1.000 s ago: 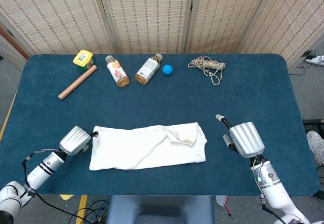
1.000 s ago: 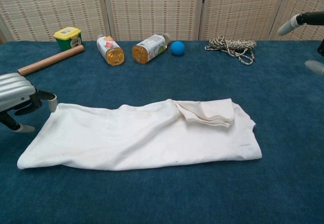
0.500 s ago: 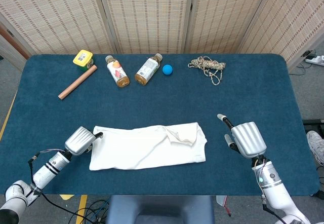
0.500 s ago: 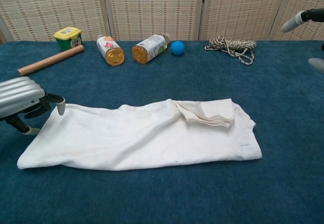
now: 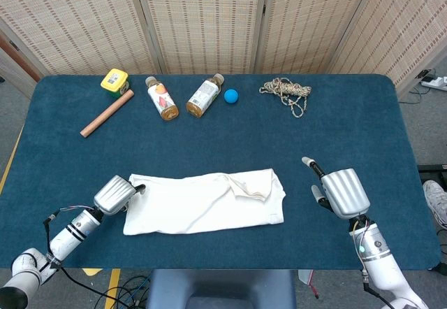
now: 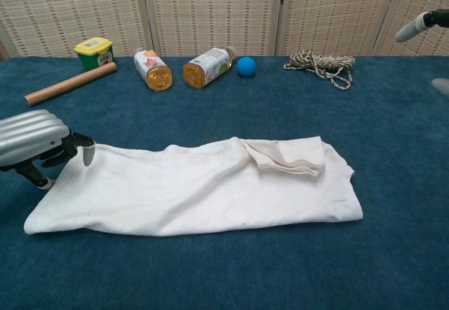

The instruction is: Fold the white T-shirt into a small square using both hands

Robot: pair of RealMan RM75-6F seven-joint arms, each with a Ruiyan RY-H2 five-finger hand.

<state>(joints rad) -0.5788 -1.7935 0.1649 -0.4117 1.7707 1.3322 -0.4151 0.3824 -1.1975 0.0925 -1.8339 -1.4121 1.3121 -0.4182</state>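
Observation:
The white T-shirt [image 5: 202, 203] lies folded into a long flat strip near the table's front edge, with a bunched fold [image 6: 287, 157] on its right part. My left hand [image 5: 115, 194] is at the strip's upper-left corner, its fingers [image 6: 78, 147] spread over the cloth edge with nothing pinched between them. My right hand [image 5: 341, 192] hovers well to the right of the shirt, apart from it, with its fingers spread. In the chest view only its fingertips [image 6: 423, 24] show at the right border.
Along the far edge of the blue table [image 5: 363, 127] lie a yellow-lidded tub [image 5: 114, 81], a wooden rod [image 5: 106, 113], two bottles on their sides [image 5: 161, 98] [image 5: 204, 96], a blue ball [image 5: 231, 96] and a coil of rope [image 5: 285, 91].
My left hand has slid right until its fingers reach over the shirt's upper-left corner. My right hand has drifted slightly right and up. The shirt has not moved.

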